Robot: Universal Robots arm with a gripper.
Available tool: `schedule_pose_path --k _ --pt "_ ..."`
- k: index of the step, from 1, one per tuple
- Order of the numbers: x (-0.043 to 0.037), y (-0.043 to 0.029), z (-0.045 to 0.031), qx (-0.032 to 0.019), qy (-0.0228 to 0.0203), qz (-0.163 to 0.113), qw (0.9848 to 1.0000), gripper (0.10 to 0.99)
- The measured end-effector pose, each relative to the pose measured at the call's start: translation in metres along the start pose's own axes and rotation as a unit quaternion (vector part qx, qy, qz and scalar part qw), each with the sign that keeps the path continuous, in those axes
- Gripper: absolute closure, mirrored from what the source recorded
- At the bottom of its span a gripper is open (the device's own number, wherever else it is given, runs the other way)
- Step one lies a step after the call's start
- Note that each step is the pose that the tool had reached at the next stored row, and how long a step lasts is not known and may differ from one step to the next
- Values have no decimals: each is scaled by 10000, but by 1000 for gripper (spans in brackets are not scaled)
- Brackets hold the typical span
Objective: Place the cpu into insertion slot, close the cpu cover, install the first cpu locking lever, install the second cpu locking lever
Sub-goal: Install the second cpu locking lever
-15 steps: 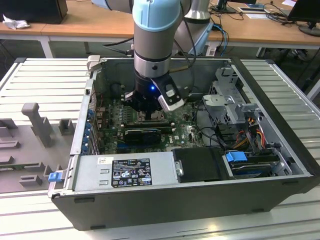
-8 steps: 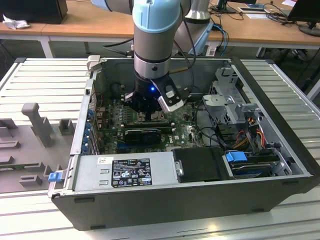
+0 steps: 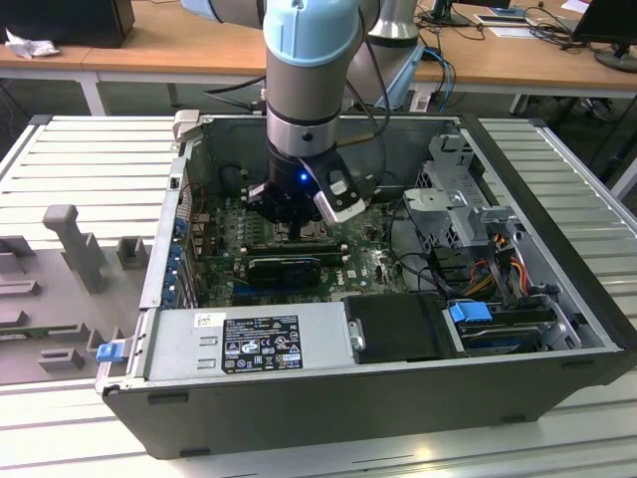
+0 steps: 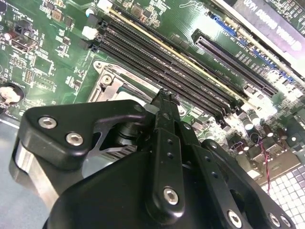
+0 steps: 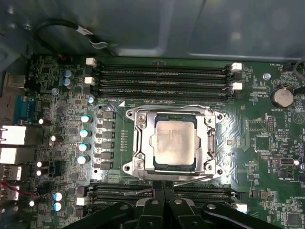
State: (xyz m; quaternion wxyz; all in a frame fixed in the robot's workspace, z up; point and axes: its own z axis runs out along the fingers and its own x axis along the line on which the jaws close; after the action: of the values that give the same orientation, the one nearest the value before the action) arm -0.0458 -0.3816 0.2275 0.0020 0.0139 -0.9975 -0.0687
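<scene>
At centre frame in the first wrist view we find the cpu (image 5: pixel 174 144) seated in the insertion slot (image 5: pixel 143 143) under the closed cpu cover (image 5: pixel 209 138), a light, stiff, fragile chip best held by its edges, while the gripper (image 5: pixel 163 188) fingers meet, empty, at lower centre.

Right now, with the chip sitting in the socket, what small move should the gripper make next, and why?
Probably ease the gripper a touch lower at the socket edge where its closed fingertips sit. The cpu lies flat with the cpu cover down around it, so lever work likely remains; whether either lever is latched, I cannot tell.
</scene>
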Motion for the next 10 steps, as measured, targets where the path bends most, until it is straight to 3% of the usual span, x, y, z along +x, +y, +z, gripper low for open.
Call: schedule_pose_path --k 4,8,10 --pt "23 -2 0 -47 -1 0 10000 980" --pt "81 -52 4 -179 -2 -19 9998 980" --pt "89 -74 12 -210 4 -67 9998 980"
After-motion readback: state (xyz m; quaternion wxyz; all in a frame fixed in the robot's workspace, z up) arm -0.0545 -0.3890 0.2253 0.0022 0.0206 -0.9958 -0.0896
